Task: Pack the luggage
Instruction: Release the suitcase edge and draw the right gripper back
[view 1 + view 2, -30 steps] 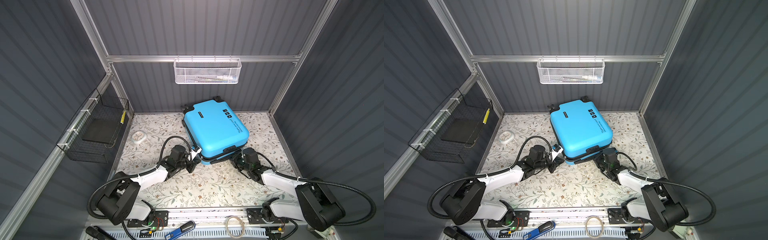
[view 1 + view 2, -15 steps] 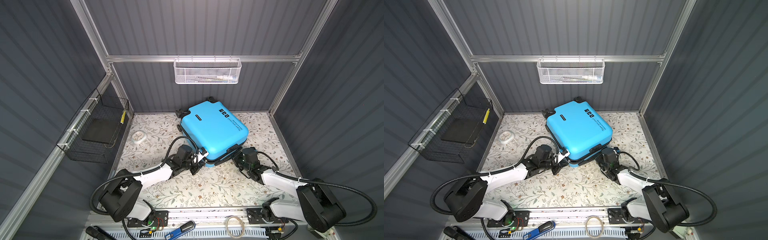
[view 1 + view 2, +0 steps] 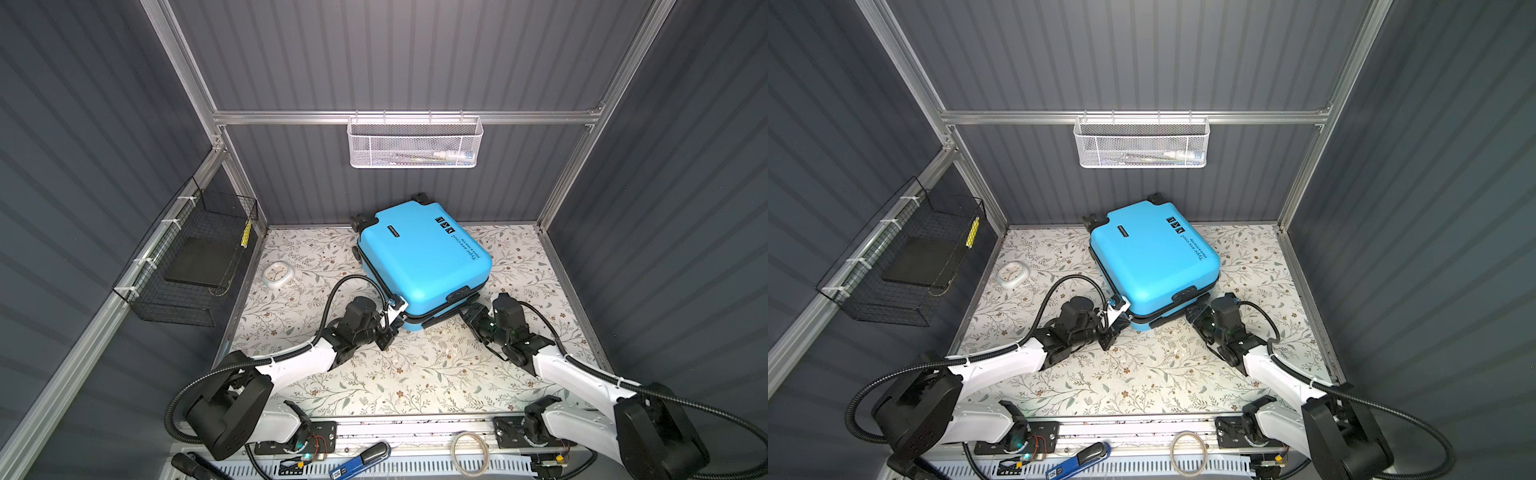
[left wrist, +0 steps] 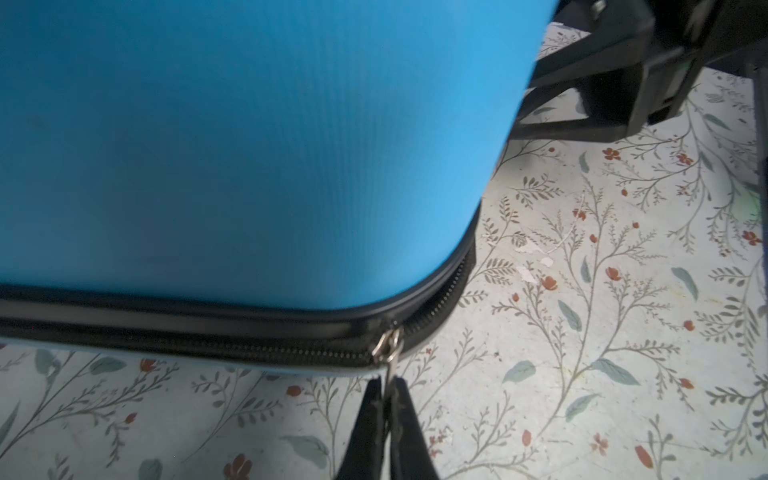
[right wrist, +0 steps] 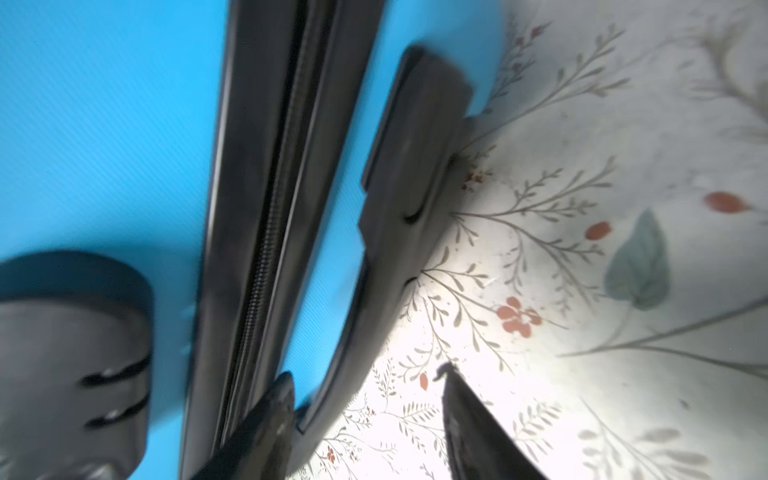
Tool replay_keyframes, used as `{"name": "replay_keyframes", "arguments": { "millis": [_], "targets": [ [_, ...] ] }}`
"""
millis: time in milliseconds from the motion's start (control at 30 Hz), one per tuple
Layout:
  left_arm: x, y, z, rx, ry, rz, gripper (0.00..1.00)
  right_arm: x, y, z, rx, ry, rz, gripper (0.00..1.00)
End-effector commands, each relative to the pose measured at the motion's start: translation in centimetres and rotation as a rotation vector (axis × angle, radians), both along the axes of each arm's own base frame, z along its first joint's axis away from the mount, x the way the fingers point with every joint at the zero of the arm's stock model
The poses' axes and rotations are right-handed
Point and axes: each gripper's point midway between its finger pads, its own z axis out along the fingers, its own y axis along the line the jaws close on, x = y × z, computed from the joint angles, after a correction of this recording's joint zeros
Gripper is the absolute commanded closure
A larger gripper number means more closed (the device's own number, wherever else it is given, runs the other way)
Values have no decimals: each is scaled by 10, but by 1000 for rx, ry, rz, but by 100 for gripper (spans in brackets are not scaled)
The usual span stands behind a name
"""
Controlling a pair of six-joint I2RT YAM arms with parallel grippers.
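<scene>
Ribbed blue hard-shell luggage (image 3: pixel 424 257) flat, wheels (image 3: pixel 356 220) toward back wall (image 3: pixel 415 62), axis diagonal; L hand (image 4: pixel 387 384) pinches metal zip pull (image 4: pixel 390 351), R hand (image 5: pixel 365 374) wide.

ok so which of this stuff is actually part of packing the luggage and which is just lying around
In the job:
- luggage
- zipper pull, pinched in the left claw
- right claw, open astride the handle

Lying about:
- white mesh basket
- black wire basket
- small white clock
</scene>
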Motion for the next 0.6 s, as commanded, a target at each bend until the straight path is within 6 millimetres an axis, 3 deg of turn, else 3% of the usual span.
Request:
{"name": "replay_keyframes", "arguments": {
  "millis": [0,167,367,567],
  "targets": [
    [20,17,14,-29,-64,120,100,-19,-19,-19,-31,79,6,39],
    [17,29,12,-28,-62,159,100,-20,-68,-20,-26,78,-108,37],
    [7,49,14,-44,-70,227,100,2,-116,11,-57,9,-208,36],
    [1,78,26,-69,-128,338,100,43,-121,29,36,-49,-146,35]
  ]
}}
